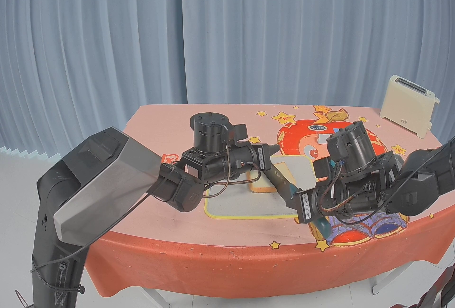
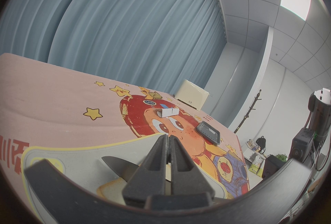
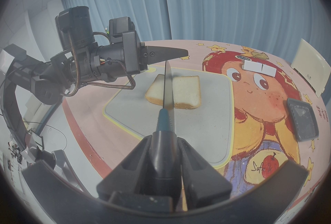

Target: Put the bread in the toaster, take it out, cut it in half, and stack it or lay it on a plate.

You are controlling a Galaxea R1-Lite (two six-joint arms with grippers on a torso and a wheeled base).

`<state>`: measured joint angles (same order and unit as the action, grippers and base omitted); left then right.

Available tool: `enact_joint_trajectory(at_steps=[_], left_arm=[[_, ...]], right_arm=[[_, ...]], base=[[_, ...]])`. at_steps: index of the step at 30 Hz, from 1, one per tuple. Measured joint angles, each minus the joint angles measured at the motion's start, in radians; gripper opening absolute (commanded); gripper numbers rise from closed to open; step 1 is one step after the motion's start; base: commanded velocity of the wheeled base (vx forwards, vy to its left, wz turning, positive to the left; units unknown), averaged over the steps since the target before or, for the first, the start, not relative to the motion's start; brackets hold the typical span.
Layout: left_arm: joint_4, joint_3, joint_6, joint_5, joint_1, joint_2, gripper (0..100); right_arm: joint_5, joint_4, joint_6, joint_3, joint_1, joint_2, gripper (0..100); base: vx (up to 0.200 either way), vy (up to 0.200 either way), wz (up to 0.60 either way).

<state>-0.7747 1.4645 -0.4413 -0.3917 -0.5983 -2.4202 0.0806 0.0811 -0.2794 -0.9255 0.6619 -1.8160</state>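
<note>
A slice of bread (image 3: 186, 92) lies flat on the white cutting board (image 3: 203, 124). My right gripper (image 3: 164, 142) is shut on the teal handle of a knife (image 3: 168, 86), whose blade stands on edge across the middle of the slice. In the head view the bread (image 1: 262, 187) shows between the two arms, with the right gripper (image 1: 284, 183) to its right. My left gripper (image 1: 272, 149) is shut with nothing in it and hangs just above the slice's far side, close to the knife tip. The cream toaster (image 1: 407, 105) stands at the table's far right.
A dark square plate (image 3: 302, 119) lies on the tablecloth to the right of the board, between it and the toaster (image 3: 312, 66). A small white paper tag (image 3: 259, 67) lies on the cartoon print. The table's left end holds nothing but the cloth.
</note>
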Motion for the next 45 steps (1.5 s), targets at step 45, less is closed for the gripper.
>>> enact_joint_trajectory(at_steps=[45], left_arm=[[0.113,0.166,-0.001,0.019,0.004,-0.061,0]], right_arm=[[0.044,-0.007,-0.031,-0.003,0.014,0.007,0]], base=[[0.0,0.0,0.0]])
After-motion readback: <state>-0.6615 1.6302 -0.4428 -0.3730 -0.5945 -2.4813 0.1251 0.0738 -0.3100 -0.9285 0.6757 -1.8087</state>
